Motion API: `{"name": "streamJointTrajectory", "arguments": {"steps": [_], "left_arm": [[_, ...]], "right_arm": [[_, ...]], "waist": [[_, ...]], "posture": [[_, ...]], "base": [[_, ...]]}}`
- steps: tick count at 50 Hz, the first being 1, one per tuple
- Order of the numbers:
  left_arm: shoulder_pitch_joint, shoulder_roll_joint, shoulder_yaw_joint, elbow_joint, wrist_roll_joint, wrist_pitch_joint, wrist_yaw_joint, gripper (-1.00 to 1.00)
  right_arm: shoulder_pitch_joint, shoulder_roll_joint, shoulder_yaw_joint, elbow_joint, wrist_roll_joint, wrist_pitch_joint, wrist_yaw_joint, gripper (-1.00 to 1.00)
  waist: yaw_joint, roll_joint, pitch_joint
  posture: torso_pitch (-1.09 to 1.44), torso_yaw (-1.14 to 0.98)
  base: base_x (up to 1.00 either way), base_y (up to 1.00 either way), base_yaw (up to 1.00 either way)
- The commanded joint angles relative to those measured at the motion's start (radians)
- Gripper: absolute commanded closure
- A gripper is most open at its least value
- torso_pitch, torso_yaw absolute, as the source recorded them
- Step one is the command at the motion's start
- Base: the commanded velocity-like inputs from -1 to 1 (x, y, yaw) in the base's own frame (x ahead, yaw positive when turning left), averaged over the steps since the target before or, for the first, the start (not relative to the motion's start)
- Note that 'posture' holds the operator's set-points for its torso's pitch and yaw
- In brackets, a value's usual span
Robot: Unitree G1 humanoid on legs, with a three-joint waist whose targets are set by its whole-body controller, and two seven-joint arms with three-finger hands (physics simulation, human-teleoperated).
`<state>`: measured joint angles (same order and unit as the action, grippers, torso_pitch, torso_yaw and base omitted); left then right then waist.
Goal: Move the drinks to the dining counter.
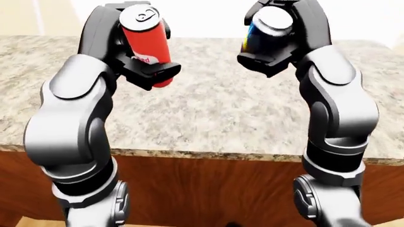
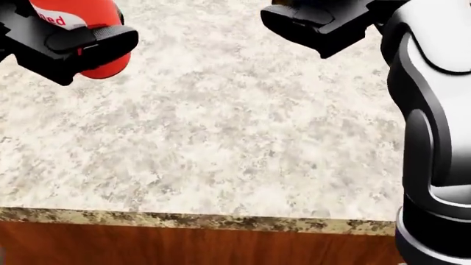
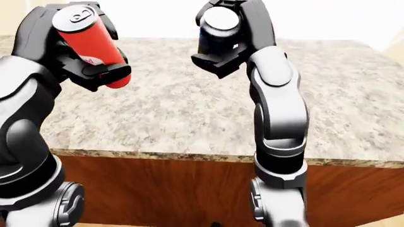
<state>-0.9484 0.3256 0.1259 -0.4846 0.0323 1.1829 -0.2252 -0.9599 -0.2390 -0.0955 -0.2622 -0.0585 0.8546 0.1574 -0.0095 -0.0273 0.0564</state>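
Note:
A red can (image 1: pixel 146 40) with a silver top is held tilted above the speckled granite counter (image 1: pixel 214 113), my left hand (image 1: pixel 140 56) shut round it. A dark blue can (image 1: pixel 265 29) with a grey top hangs to its right, and my right hand (image 1: pixel 273 40) is shut round that one. Both cans are raised clear of the counter top at the top of the eye views. In the head view the red can's lower end (image 2: pixel 84 33), the black fingers (image 2: pixel 316 22) of both my hands and part of my right arm show.
The granite counter has a wooden side panel (image 1: pixel 208 189) below its near edge (image 2: pixel 191 221). The top stretches wide to the left and right, bare of other things. A strip of pale wooden floor (image 3: pixel 372 220) shows at the bottom of the right-eye view.

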Motion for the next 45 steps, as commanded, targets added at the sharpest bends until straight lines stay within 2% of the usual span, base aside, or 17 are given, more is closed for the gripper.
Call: {"name": "streamJointTrajectory", "arguments": {"steps": [1, 5, 8, 9, 10, 11, 12, 13, 14, 16, 17, 21, 23, 28, 29, 32, 45], "left_arm": [[-0.031, 0.014, 0.011, -0.005, 0.001, -0.028, 0.003, 1.00], [-0.029, 0.016, 0.012, -0.006, 0.002, -0.028, 0.003, 1.00], [-0.027, 0.016, 0.013, -0.009, 0.001, -0.028, 0.002, 1.00], [-0.029, 0.017, 0.013, -0.008, 0.001, -0.027, 0.002, 1.00], [-0.028, 0.017, 0.013, -0.007, 0.001, -0.028, 0.002, 1.00], [-0.028, 0.017, 0.013, -0.006, 0.001, -0.030, 0.002, 1.00], [-0.029, 0.017, 0.013, -0.006, 0.001, -0.029, 0.001, 1.00], [-0.031, 0.018, 0.012, -0.008, 0.001, -0.026, 0.001, 1.00], [-0.031, 0.018, 0.012, -0.008, 0.002, -0.025, 0.001, 1.00], [-0.033, 0.019, 0.012, -0.009, 0.002, -0.022, 0.001, 1.00], [-0.034, 0.019, 0.011, -0.011, 0.002, -0.019, 0.000, 1.00], [-0.037, 0.019, 0.010, -0.011, 0.004, -0.017, -0.001, 1.00], [-0.037, 0.020, 0.011, -0.014, 0.004, -0.013, -0.003, 1.00], [-0.044, 0.023, 0.014, -0.020, 0.004, -0.003, -0.004, 1.00], [-0.043, 0.022, 0.013, -0.020, 0.004, -0.005, -0.004, 1.00], [-0.042, 0.022, 0.014, -0.022, 0.003, -0.001, -0.003, 1.00], [-0.032, 0.018, 0.012, -0.023, 0.003, -0.009, 0.002, 1.00]], "right_arm": [[-0.030, -0.002, 0.000, -0.012, -0.001, -0.019, -0.007, 1.00], [-0.024, -0.003, 0.006, -0.011, -0.007, -0.020, -0.005, 1.00], [-0.022, -0.003, 0.006, -0.010, -0.010, -0.018, -0.001, 1.00], [-0.020, -0.001, 0.005, -0.010, -0.010, -0.030, -0.001, 1.00], [-0.021, 0.000, 0.004, -0.011, -0.010, -0.029, -0.001, 1.00], [-0.022, 0.000, 0.003, -0.007, -0.011, -0.028, -0.003, 1.00], [-0.024, -0.001, 0.004, -0.007, -0.014, -0.017, -0.004, 1.00], [-0.025, -0.003, 0.005, -0.008, -0.016, -0.010, -0.003, 1.00], [-0.023, -0.002, 0.004, -0.008, -0.015, -0.011, -0.002, 1.00], [-0.023, -0.002, 0.004, -0.012, -0.014, -0.010, 0.001, 1.00], [-0.026, -0.002, 0.004, -0.011, -0.015, -0.008, 0.001, 1.00], [-0.029, -0.003, 0.007, 0.010, -0.027, -0.001, -0.003, 1.00], [-0.026, -0.002, 0.008, 0.031, -0.034, -0.008, -0.007, 1.00], [-0.024, 0.004, 0.006, 0.124, -0.047, -0.042, -0.012, 1.00], [-0.025, 0.005, 0.003, 0.145, -0.048, -0.054, -0.017, 1.00], [-0.021, 0.004, 0.002, 0.202, -0.053, -0.085, -0.027, 1.00], [-0.004, 0.014, 0.005, 0.381, -0.080, -0.192, -0.068, 1.00]], "waist": [[0.007, 0.004, -0.031], [-0.002, -0.009, -0.021], [0.000, 0.009, -0.005], [0.003, 0.021, -0.011], [0.017, 0.025, -0.042], [0.019, 0.029, -0.048], [0.015, 0.034, -0.036], [0.001, 0.057, -0.016], [-0.005, 0.081, -0.021], [0.004, 0.081, -0.043], [0.009, 0.104, -0.085], [0.020, 0.069, -0.055], [0.018, 0.050, -0.015], [0.027, -0.017, -0.013], [0.028, 0.004, -0.010], [0.024, 0.010, -0.024], [0.010, 0.026, -0.035]], "posture": [[0.00, 0.00], [0.00, 0.00], [0.00, 0.00], [0.00, 0.00], [0.00, 0.00], [0.00, 0.00], [0.00, 0.00], [0.00, 0.00], [0.00, 0.00], [0.00, 0.00], [0.00, 0.00], [0.00, 0.00], [0.00, 0.00], [0.00, 0.00], [0.00, 0.00], [0.00, 0.00], [0.00, 0.00]], "base": [[0.00, 0.00, 0.00], [0.00, 0.00, 0.00], [0.00, 0.00, 0.00], [-0.64, 0.00, 0.00], [-0.66, 0.00, 0.00], [-0.60, 0.00, 0.00], [0.00, 0.00, 0.00], [0.00, 0.00, 0.00], [0.00, 0.00, 0.00], [-0.41, 0.00, 0.00], [-0.71, 0.00, 0.00], [0.00, 0.00, 0.00], [0.00, 0.00, 0.00], [0.00, 0.00, 0.00], [0.00, 0.00, 0.00], [0.00, 0.00, 0.00], [0.00, 0.00, 0.00]]}}
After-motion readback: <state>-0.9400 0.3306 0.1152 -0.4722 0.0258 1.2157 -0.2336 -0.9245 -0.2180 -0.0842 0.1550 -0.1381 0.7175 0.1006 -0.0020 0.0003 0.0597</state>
